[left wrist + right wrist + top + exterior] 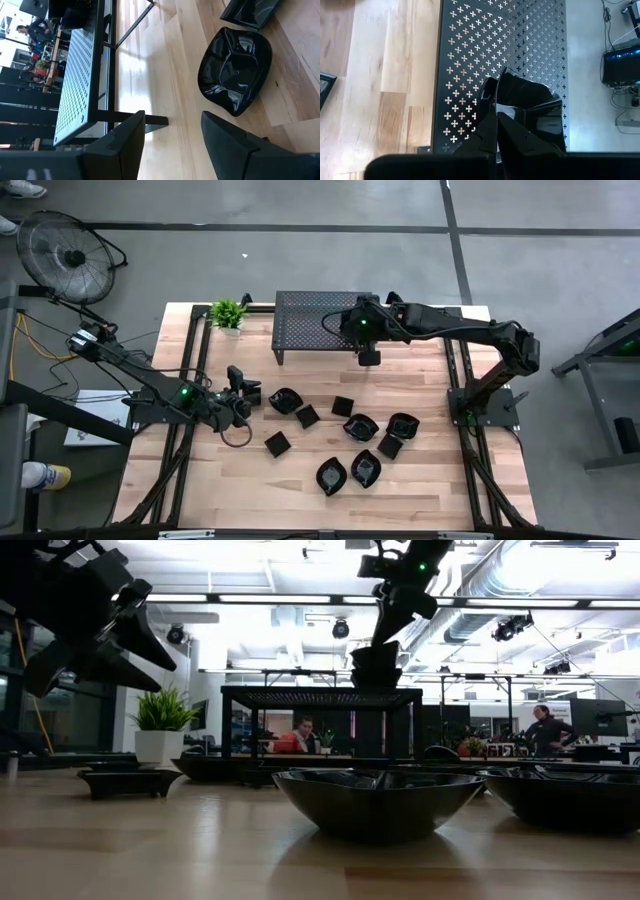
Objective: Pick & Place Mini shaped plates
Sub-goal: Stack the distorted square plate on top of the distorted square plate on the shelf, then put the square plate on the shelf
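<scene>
One mini shaped plate (532, 112) is pinched by its rim between the pressed-together fingers of the right claw (497, 125), which hangs over the black perforated metal stand (315, 315), near the stand's right end. The step in hand looks like the placing half of a pick and place: the plate is down at the stand top and not yet let go. The next move calls for spreading the fingers and lifting clear without dragging the dish.

Nine or so other mini plates (345, 435) lie scattered on the wooden surface (420, 480), well below and forward of the right claw. The left claw (172, 135) hovers over the surface with fingers spread and holding nothing; just ahead of it lies a leaf-shaped plate (235, 72), likely the next pickup. A small potted plant (228, 313) stands beside the stand's left end.
</scene>
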